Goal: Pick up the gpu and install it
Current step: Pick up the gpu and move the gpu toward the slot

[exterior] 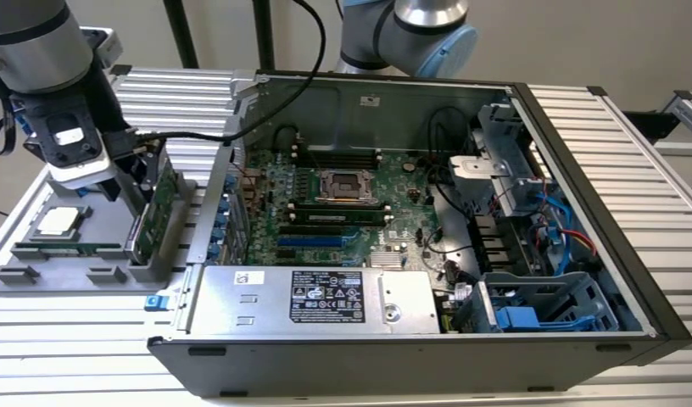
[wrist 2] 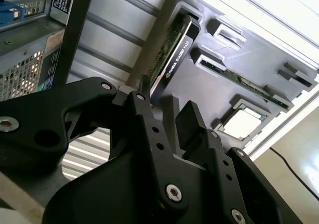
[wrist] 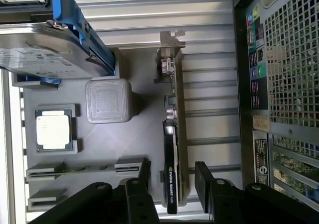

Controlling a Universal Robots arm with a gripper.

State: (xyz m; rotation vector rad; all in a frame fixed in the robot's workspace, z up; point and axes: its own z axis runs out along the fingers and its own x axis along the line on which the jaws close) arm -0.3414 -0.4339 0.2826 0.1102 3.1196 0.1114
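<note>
The gpu [exterior: 156, 212] stands on its edge in a slot of the grey parts tray [exterior: 52, 278], just outside the computer case, on the exterior view's left. Seen edge-on in both wrist views, the gpu [wrist: 172, 149] [wrist 2: 174, 55] shows its black cooler, green board and silver bracket [wrist: 169, 52]. My gripper [exterior: 138, 183] hangs right over the card. It is open, and its black fingers [wrist: 144, 176] sit one on each side of the card's end with a gap on both sides. The gripper [wrist: 174, 180] [wrist 2: 167, 107] holds nothing.
The tray also carries a hard drive in a blue frame [wrist: 50, 50], a processor chip [wrist: 52, 129] and a thin memory stick [wrist: 84, 168]. The open computer case [exterior: 549, 212] with its motherboard [exterior: 346, 212] lies close beside the tray. Its perforated rear wall [wrist: 294, 59] is near the card.
</note>
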